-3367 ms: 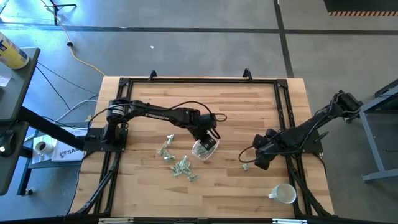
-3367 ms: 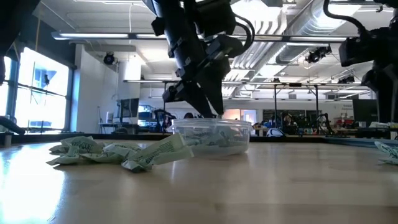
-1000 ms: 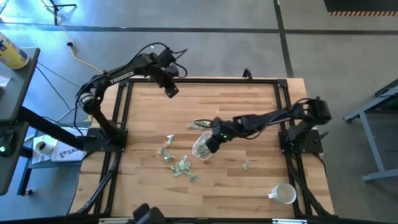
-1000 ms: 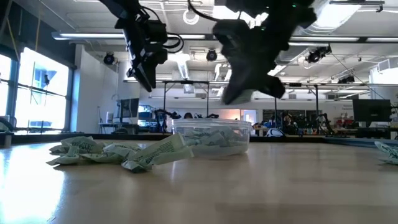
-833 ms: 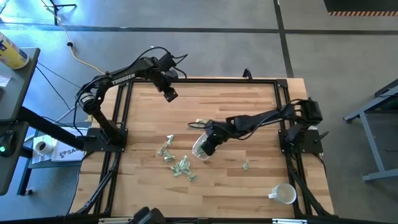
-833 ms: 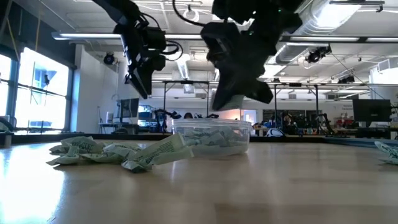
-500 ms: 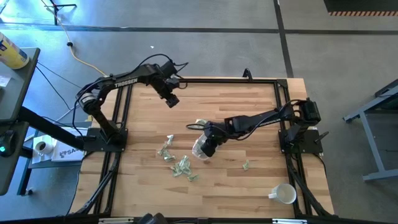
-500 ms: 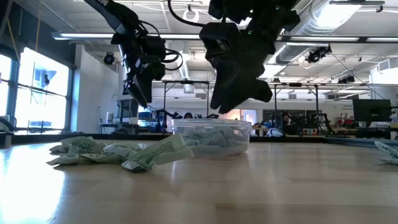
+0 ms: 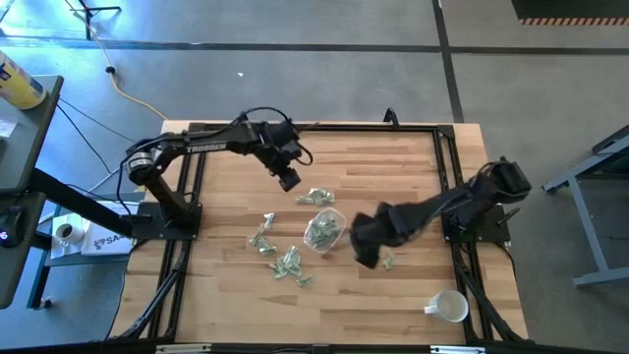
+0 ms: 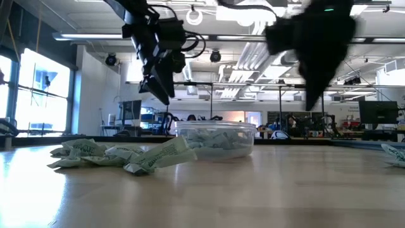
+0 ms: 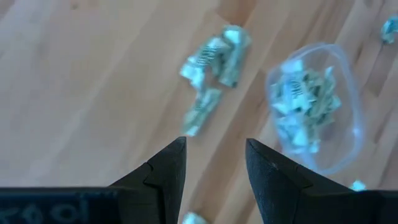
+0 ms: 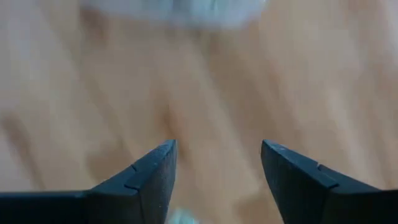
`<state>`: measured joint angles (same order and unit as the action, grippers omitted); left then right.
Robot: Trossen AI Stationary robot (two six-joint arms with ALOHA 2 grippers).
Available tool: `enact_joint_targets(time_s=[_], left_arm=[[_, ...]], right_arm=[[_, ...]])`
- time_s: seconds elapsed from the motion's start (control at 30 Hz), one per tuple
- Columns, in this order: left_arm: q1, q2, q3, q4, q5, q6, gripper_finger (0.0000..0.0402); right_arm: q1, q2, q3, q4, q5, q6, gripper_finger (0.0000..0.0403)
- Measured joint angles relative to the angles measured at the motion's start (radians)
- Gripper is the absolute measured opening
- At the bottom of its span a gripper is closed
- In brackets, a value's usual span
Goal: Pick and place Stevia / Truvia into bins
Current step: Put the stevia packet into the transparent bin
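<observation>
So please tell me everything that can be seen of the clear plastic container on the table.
The clear container is a shallow, transparent plastic tub with rounded corners and thin walls. It stands upright and open, without a lid, near the middle of the wooden table. Pale green and white packets lie inside it and partly fill it. No gripper touches it. More packets lie loose on the wood beside it, and whether any touches its wall cannot be told.

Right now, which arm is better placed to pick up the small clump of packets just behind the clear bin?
Left. Its open gripper hovers beside that clump, which its wrist view shows ahead. The right gripper sits beyond the bin.
</observation>
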<state>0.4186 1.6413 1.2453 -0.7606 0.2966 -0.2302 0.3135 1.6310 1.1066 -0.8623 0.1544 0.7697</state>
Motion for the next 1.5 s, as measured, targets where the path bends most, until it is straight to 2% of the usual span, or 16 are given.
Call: enact_joint_targets(time_s=[0.13, 0.33, 0.53, 0.77, 1.03, 1.2, 1.43, 1.5], left_arm=[[-0.059, 0.0, 0.0, 0.01, -0.025, -0.117, 0.0198], [-0.15, 0.0, 0.0, 0.003, -0.033, -0.22, 0.0198], [-0.221, 0.0, 0.0, 0.037, -0.05, -0.254, 0.0198], [-0.251, 0.0, 0.0, 0.086, -0.053, -0.272, 0.0198], [-0.249, 0.0, 0.0, 0.082, -0.056, -0.255, 0.0198], [-0.249, 0.0, 0.0, 0.077, -0.056, -0.21, 0.0198], [-0.248, 0.0, 0.001, 0.037, -0.056, -0.138, 0.0198], [-0.24, 0.0, 0.001, -0.007, -0.07, -0.119, 0.0198]], right_arm=[[0.084, -0.038, -0.096, 0.024, -0.057, 0.158, 0.0221], [0.195, -0.079, -0.165, 0.018, 0.007, 0.451, 0.0222], [0.254, -0.077, -0.243, 0.055, -0.032, 0.678, 0.0222], [0.251, -0.077, -0.307, 0.199, -0.034, 0.739, 0.0222], [0.244, -0.08, -0.377, 0.256, -0.065, 0.779, 0.0205], [0.244, -0.08, -0.379, 0.253, -0.06, 0.778, 0.0161], [0.233, -0.079, -0.381, 0.294, -0.085, 0.775, 0.0026], [0.229, -0.079, -0.382, 0.325, -0.09, 0.771, 0.001]])
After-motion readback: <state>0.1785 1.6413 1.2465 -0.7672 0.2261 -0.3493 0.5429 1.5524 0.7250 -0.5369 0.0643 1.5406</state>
